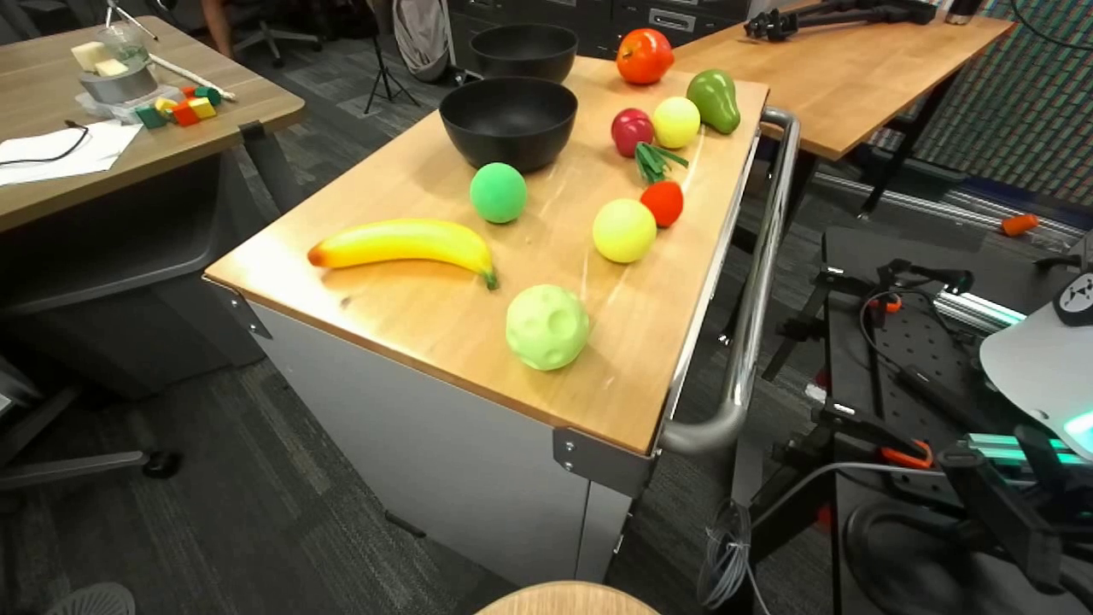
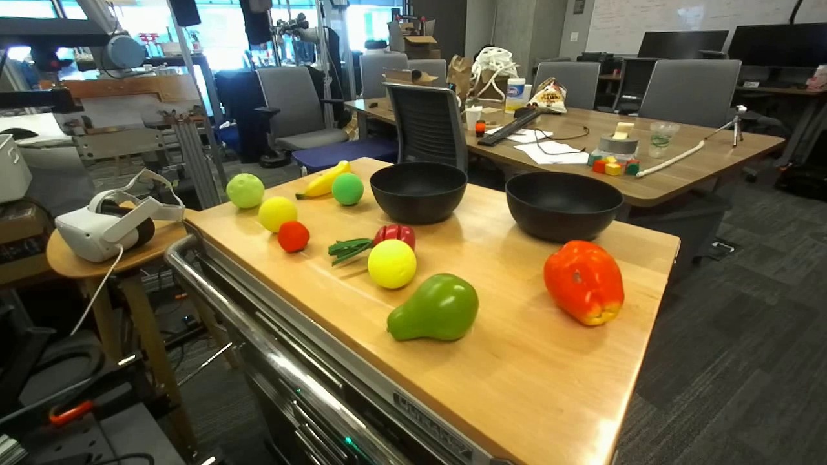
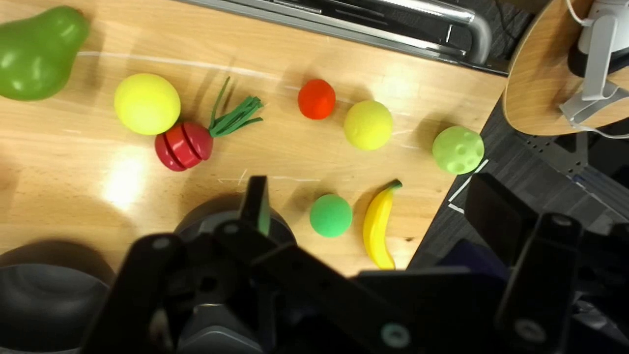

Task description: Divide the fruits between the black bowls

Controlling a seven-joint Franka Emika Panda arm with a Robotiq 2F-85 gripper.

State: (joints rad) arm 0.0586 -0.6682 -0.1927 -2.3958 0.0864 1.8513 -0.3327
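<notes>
On the wooden counter (image 1: 410, 316), near rounded matte black bowls (image 2: 418, 205), a smooth curved banana (image 3: 376, 228) lies roughly along the short edge, green tip toward the metal handrail (image 3: 483, 39), the end effector (image 3: 373, 199) spread.

In the wrist view, the gripper (image 3: 371, 199) is mostly black, with blocky fingers (image 3: 496, 216) and bar links (image 3: 314, 290). Pale round screw heads (image 3: 395, 335) show towards four and five o'clock, dimmer pivot caps (image 3: 160, 241) towards eight and three, and dull green tints the inner face of the eight-o'clock finger.
</notes>
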